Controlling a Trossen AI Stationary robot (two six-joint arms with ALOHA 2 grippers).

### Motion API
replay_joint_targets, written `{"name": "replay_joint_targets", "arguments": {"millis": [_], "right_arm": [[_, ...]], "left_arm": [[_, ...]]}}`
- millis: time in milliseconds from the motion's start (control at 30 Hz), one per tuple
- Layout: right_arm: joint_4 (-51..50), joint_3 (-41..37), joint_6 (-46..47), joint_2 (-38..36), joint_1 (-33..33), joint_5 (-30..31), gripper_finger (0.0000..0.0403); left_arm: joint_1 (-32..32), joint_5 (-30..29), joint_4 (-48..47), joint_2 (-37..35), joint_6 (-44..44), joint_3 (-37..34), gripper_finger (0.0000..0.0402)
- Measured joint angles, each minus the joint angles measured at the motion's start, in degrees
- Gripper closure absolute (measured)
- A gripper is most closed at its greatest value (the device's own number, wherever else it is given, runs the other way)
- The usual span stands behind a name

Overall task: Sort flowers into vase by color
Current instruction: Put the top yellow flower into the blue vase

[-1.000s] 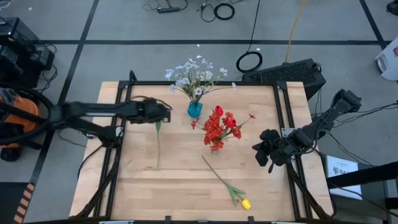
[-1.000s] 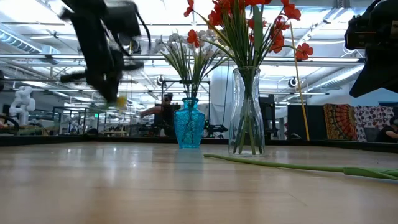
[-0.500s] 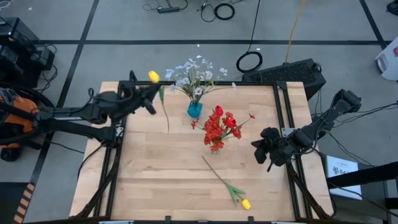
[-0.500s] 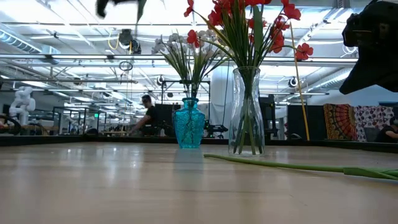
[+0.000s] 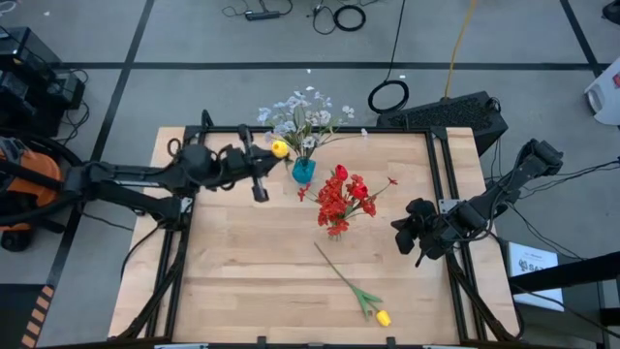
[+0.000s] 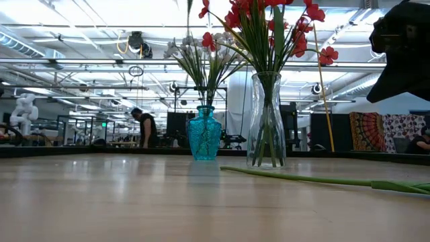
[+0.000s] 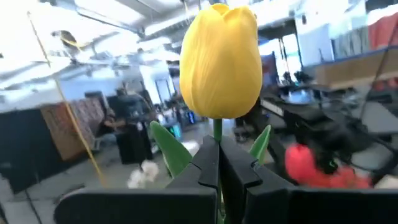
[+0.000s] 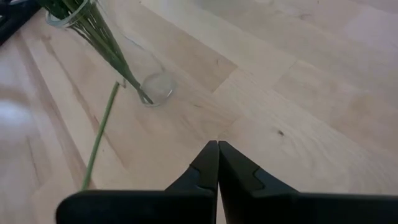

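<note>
My left gripper point(image 5: 267, 156) is shut on a yellow tulip; its bloom point(image 5: 280, 148) hangs high over the table, just left of the blue vase point(image 5: 303, 171) of white blossoms point(image 5: 300, 116). In the left wrist view the bloom point(image 7: 219, 62) fills the picture ahead of the fingers. A clear vase point(image 6: 267, 121) holds the red flowers point(image 5: 341, 199). A second yellow tulip point(image 5: 354, 288) lies flat on the table near the front edge. At the table's right edge my right gripper point(image 5: 412, 233) hangs shut and holds nothing. My left gripper pinches the tulip's green stem point(image 7: 217, 132) between its two fingers, just below the bloom and between two leaves. The fingers come about level from the table's left and lie across the stem. The bloom stands above the fingertips, and the flower is lifted clear of the table.
The two vases stand close together at the table's far middle. The lying tulip's stem point(image 6: 302, 178) runs across the front right of the table. A black frame point(image 5: 436, 174) borders the table. People and equipment show in the room beyond.
My left gripper has risen from the table with the yellow tulip and rolled its wrist. The flower has come clear of the table and swung about. Its bloom went toward the far edge, then right toward the blue vase.
</note>
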Motion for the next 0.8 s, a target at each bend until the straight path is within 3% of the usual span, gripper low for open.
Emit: {"name": "replay_joint_targets", "arguments": {"millis": [133, 367, 800], "right_arm": [[0.2, 0.0, 0.2, 0.0, 0.0, 0.1, 0.0403], [0.8, 0.0, 0.2, 0.2, 0.0, 0.1, 0.0403], [2.3, 0.0, 2.8, 4.3, 0.0, 0.4, 0.0403]], "left_arm": [[3.4, 1.1, 3.7, 2.7, -0.2, -0.2, 0.0400], [10.4, 7.7, 18.4, 4.7, -4.4, -3.7, 0.0400], [18.5, 14.4, 22.7, 11.9, -9.9, -5.4, 0.0400]]}}
